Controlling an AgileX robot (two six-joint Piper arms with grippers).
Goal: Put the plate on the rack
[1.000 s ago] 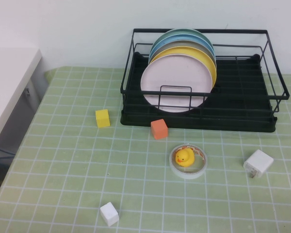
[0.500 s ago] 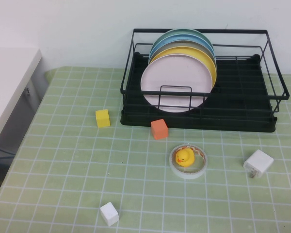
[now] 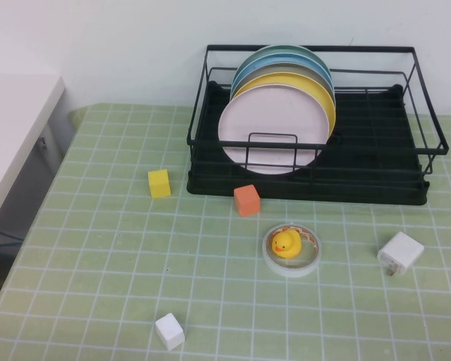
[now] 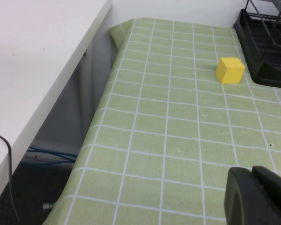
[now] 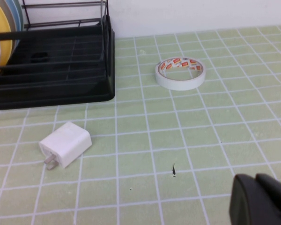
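High view: the pale pink plate (image 3: 272,131) stands on edge in the black wire rack (image 3: 376,162), foremost in a row of upright plates. Directly behind it is a yellow plate (image 3: 325,101), then a grey plate (image 3: 297,71), a blue plate (image 3: 248,68) and a green plate (image 3: 282,49). The small front wire loop (image 3: 272,148) crosses the pink plate's lower face. The rack sits at the far side of the desk (image 3: 98,256), which is covered by a green checked cloth.

On the desk in front of the rack lie a yellow cube (image 3: 158,183), an orange cube (image 3: 246,200) just beside the rack's front edge, a tape roll (image 3: 292,250) with a yellow rubber duck (image 3: 286,243) sitting inside its ring, a white charger (image 3: 400,253) and a white cube (image 3: 169,331).

Left wrist view: the left gripper (image 4: 257,196) hangs over the desk's near left area, well apart from the yellow cube (image 4: 230,70) and the rack corner (image 4: 262,47); its jaws appear clenched together, grasping nothing.

Right wrist view: the right gripper (image 5: 260,199) hangs over the desk near the charger (image 5: 65,144), with a second tape roll (image 5: 180,73) beyond; its jaws likewise appear clenched and empty.
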